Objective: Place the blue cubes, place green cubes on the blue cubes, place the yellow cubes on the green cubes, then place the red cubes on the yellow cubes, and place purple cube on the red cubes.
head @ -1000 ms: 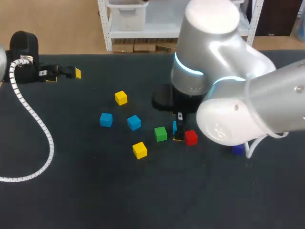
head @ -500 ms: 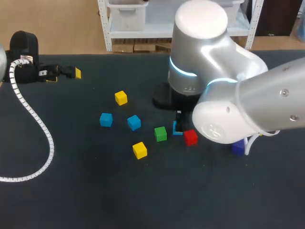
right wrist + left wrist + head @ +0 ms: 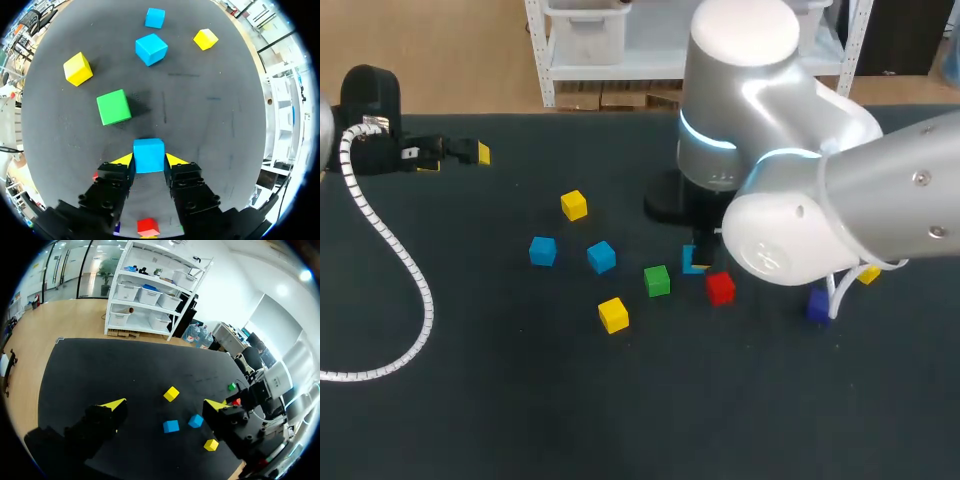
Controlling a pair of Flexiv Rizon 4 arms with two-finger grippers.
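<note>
**Small solid sky-blue cube (image 3: 148, 150) pinched in right gripper (image 3: 149, 161)**

Clamped from two sides, yellow tips pressed to opposite faces of that cube. In the head view, held just beside a small red cube (image 3: 721, 288) and near a small green cube (image 3: 657, 280), close under the bulky silver right arm (image 3: 790, 200).

Beneath it all, a matte black table (image 3: 520, 400).

Loose on that surface, apart from one another: a middle sky-blue cube (image 3: 601, 257), a leftmost sky-blue cube (image 3: 542, 250), a far yellow cube (image 3: 574, 205) and a near yellow cube (image 3: 613, 314).

Half hidden at the right arm's edge: a dark violet-blue cube (image 3: 817, 306) and a third yellow cube (image 3: 867, 274).

Ahead of the right fingers in the wrist view, the green cube first, then the two free sky-blue cubes.

At the table's far left, left gripper (image 3: 470, 153) spread wide over bare table, well apart from every cube. Trailing from that arm across the black surface, a white coiled cable (image 3: 380, 240).
</note>
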